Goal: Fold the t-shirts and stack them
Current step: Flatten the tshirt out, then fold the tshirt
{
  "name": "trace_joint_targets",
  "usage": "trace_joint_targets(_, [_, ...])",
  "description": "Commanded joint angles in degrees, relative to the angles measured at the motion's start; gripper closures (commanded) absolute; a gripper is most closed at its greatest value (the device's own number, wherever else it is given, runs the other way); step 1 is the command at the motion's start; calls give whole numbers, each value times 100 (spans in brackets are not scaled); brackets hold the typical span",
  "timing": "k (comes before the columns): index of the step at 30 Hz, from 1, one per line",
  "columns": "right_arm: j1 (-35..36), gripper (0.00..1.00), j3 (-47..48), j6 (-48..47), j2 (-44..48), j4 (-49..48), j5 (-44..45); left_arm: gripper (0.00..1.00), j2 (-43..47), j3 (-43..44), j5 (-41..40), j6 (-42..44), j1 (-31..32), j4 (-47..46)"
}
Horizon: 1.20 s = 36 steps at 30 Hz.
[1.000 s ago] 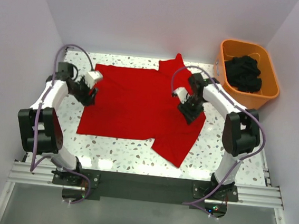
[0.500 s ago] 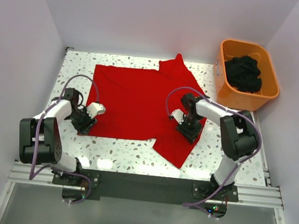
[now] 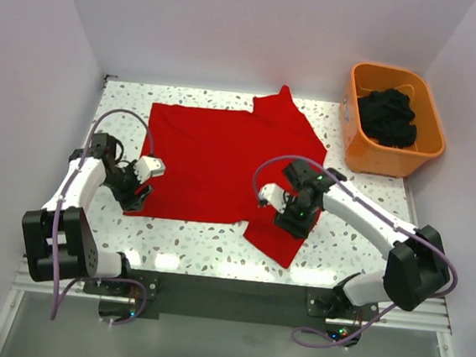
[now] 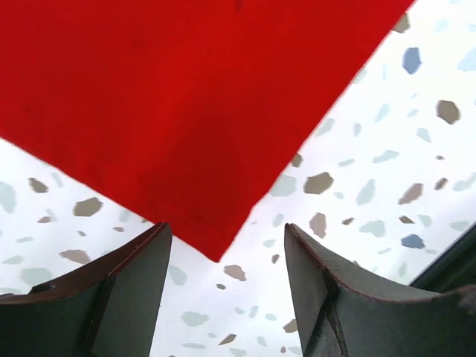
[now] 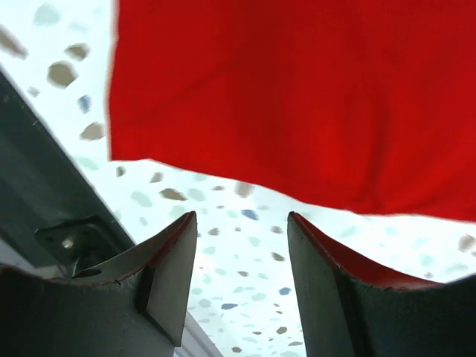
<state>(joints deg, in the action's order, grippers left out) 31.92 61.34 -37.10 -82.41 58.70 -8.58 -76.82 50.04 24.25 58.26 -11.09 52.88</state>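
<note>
Plain bright red shirt point(image 3: 223, 160) on a white table point(image 3: 190, 241) speckled grey and brown. Far right, orange tub point(image 3: 391, 162) holds black cloth point(image 3: 387, 117).

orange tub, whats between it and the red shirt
Only a narrow strip of bare speckled table, seen in the top external view. The t-shirt and the orange tub do not touch.

A bright red cloth t-shirt point(image 3: 214, 159), matt and smooth, on a speckled stone-look tabletop point(image 3: 120, 105).
The tabletop, white flecked with grey and brown, has a smooth, faintly glossy finish. A fine stitched line runs along the shirt's hem in the left wrist view. The orange plastic tub point(image 3: 387, 161) is smooth with a slight sheen, and the black cloth heap point(image 3: 387, 115) in it is crumpled and dull.
</note>
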Motion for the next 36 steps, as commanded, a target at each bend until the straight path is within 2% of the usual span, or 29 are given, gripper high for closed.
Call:
trace_joint_targets(1, [663,44,-640,36,154,-278,-4,32,97,58,457,317,-139,530])
trace_joint_targets(2, [823,43,-737,71,181,-367,23,32,105,58,475,344,-191,582])
trace_joint_targets(3, [1294,37,-1033,228,234,-620,206,31,114,84,475,361,-270,635])
trace_joint_targets(8, [1921,36,-1115,317,-37,-815,365,31,18,199,502,370,-429,741])
trace_joint_targets(16, [2116,42,-1467,300,-39,-1255,1076,30,105,164,466,318,-552,671])
trace_joint_targets(19, [1950,44,-1441,142,172,-1256,1157,31,79,138,449,274,-561,592])
trace_joint_targets(25, [958,44,-1177,-516,270,-1001,972,31,9,137,379,230,-561,442])
trace_joint_targets(29, [623,44,-1291,-930,138,-1167,981,31,-123,225,370,177,-552,346])
trace_joint_targets(36, [183,44,-1142,-1053,-117,-1334,972,31,-167,305,335,72,-552,240])
